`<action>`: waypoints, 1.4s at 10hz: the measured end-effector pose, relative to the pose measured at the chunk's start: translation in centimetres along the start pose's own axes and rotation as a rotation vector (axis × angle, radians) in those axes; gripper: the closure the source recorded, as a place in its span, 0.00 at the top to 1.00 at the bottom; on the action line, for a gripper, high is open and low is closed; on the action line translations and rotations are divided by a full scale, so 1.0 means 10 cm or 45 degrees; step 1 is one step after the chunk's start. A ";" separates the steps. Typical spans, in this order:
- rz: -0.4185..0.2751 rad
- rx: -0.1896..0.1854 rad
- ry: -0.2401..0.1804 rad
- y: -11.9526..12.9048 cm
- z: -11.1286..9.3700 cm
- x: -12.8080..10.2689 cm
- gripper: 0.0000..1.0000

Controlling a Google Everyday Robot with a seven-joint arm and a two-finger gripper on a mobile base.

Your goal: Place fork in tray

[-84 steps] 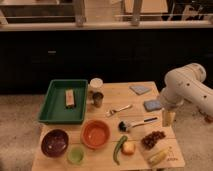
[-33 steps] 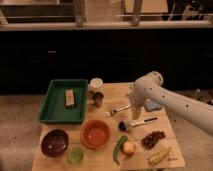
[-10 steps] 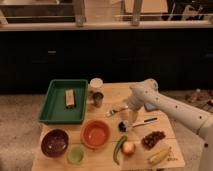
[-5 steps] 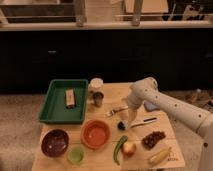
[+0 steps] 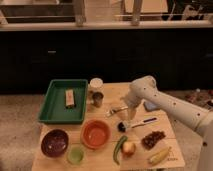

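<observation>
Camera view: the gripper [image 5: 128,111] hangs low over the wooden table [image 5: 172,150], at the end of the fork [image 5: 115,111] nearer the arm. The fork lies flat between the metal cup [image 5: 98,99] and the black-headed utensil [image 5: 134,124]. Whether the gripper is spread or closed on the fork cannot be told. The step in hand appears to be the grasp. To do it well, the tool should close across the slim handle and lift high enough to clear the cup and the orange bowl [image 5: 96,134]. It should then carry the fork across to the tray [image 5: 47,107], well apart, and release over bare floor beside the tan block [image 5: 70,98] lying in it. The table is crowded with bowls and food; dark cabinet fronts run behind it, above a speckled floor.
</observation>
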 end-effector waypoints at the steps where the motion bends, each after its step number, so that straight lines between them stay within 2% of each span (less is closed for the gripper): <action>1: -0.008 -0.004 -0.002 -0.01 0.02 -0.02 0.80; 10: -0.072 -0.069 -0.022 -0.17 0.27 -0.32 0.80; 14: -0.083 -0.079 -0.024 -0.22 0.28 -0.38 0.80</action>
